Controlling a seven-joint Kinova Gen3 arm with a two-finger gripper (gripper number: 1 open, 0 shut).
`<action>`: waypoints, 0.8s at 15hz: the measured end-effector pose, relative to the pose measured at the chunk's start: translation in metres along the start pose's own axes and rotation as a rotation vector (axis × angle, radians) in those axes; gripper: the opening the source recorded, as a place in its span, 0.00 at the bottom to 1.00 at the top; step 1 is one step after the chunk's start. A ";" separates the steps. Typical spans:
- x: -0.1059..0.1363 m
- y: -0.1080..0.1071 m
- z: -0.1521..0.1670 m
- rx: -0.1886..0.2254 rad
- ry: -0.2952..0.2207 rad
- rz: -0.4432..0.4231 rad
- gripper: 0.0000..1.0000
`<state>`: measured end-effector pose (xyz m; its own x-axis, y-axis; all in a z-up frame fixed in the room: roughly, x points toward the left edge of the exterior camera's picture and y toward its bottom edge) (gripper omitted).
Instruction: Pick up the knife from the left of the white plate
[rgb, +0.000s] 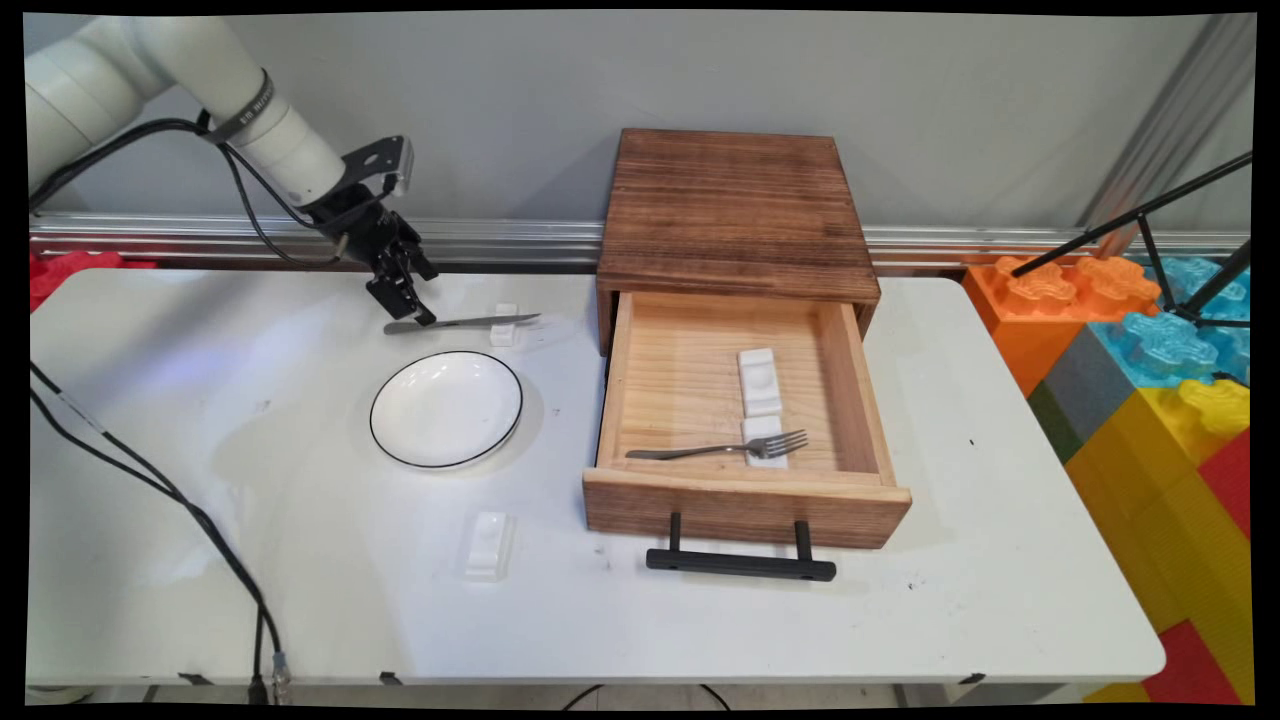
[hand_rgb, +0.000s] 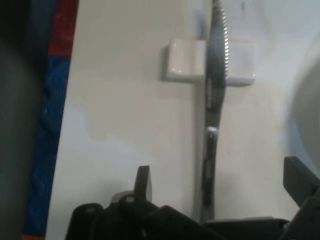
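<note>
— While the arm reaches in from the upper left, where does the claw (rgb: 412, 305) sit?
— Low over the table (rgb: 300, 560), at the handle end of a knife (rgb: 462, 322). From the hand camera its two fingers (hand_rgb: 143, 182) stand apart, one on each side of the handle, so it is released, gripping nothing.
— And the knife itself?
— It lies flat near the table's far edge, its serrated blade propped across a small white rest (rgb: 504, 326).
— What is close by?
— A white plate (rgb: 446, 408) with a dark rim, just nearer than the knife and apart from it. Nearer still lies a second white rest (rgb: 488, 545), bare.
— To the right?
— A wooden box (rgb: 735, 210) with its drawer (rgb: 745, 505) pulled out, black handle (rgb: 740, 563) towards the near side. Inside, a fork (rgb: 720, 449) lies with its tines on a white rest (rgb: 764, 442), and another white rest (rgb: 759, 380) lies just behind that one.
</note>
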<state>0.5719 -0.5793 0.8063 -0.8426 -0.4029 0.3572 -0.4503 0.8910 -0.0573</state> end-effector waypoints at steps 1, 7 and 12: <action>-0.001 -0.002 0.005 0.002 0.000 -0.003 1.00; -0.005 -0.010 0.023 -0.004 0.004 -0.006 1.00; -0.007 -0.011 0.032 -0.012 0.008 -0.003 1.00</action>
<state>0.5731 -0.5933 0.7750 -0.8388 -0.4038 0.3652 -0.4493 0.8922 -0.0453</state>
